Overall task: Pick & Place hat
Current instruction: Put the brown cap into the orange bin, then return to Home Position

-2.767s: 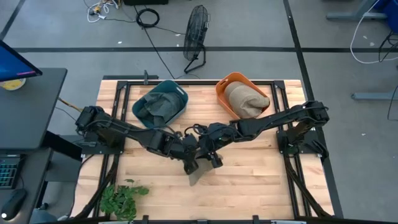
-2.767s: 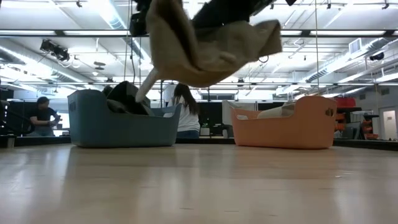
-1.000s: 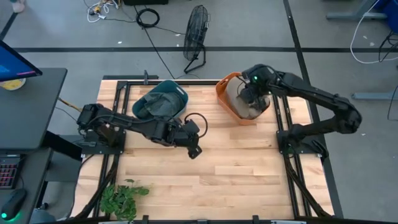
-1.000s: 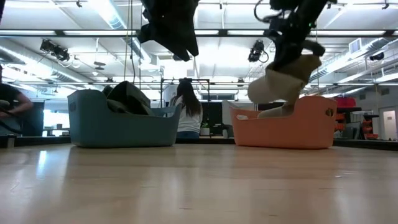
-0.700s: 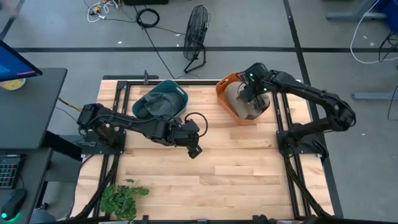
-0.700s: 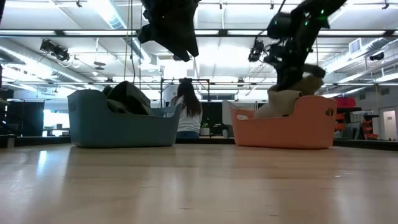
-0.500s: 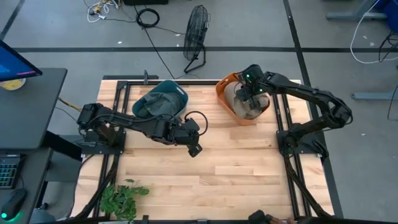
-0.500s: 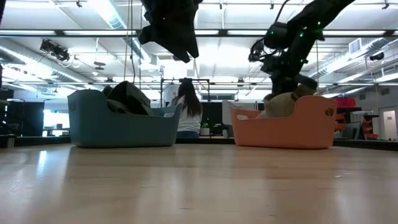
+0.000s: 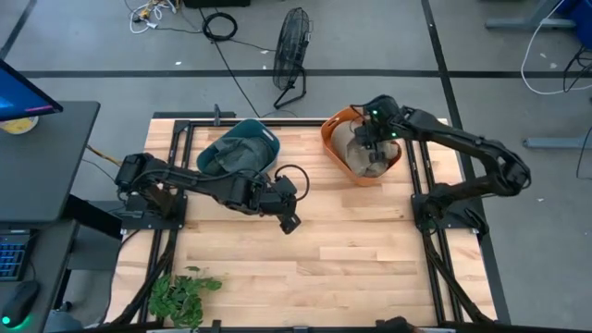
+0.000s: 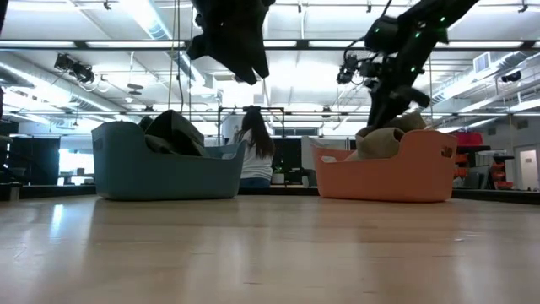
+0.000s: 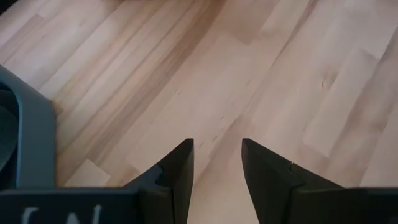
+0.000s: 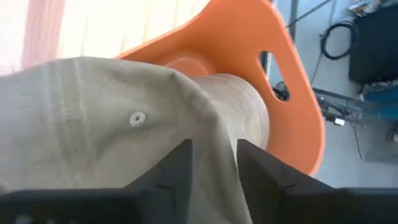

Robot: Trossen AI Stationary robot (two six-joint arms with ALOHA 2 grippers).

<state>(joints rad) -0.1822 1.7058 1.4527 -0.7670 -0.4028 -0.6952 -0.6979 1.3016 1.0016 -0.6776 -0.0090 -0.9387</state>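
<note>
A tan hat [image 9: 372, 159] lies in the orange basket [image 9: 331, 139] at the table's far right, on top of other tan cloth; its crown [image 12: 124, 118] fills the right wrist view. My right gripper [image 12: 214, 155] stands open just over it, inside the basket's rim [image 10: 384, 110]. My left gripper [image 9: 291, 225] hangs open above the bare middle of the table, nothing between its fingers [image 11: 217, 149]. My right gripper points down at the tan hat's crown [image 12: 211, 124], and cloth shows in the gap between its open fingers. Whether the fingers touch the cloth I cannot tell. The hat rests in the basket.
A teal basket [image 9: 264, 139] with dark green hats stands at the far left of centre. A potted plant [image 9: 180, 294] sits at the near left corner. A fan [image 9: 291, 51] stands on the floor beyond the far edge. The table's near half is bare wood.
My right gripper has gone down into the orange basket with the tan hat, which hung below it a second ago. The hat now lies in the basket, and the gripper is just above it.
</note>
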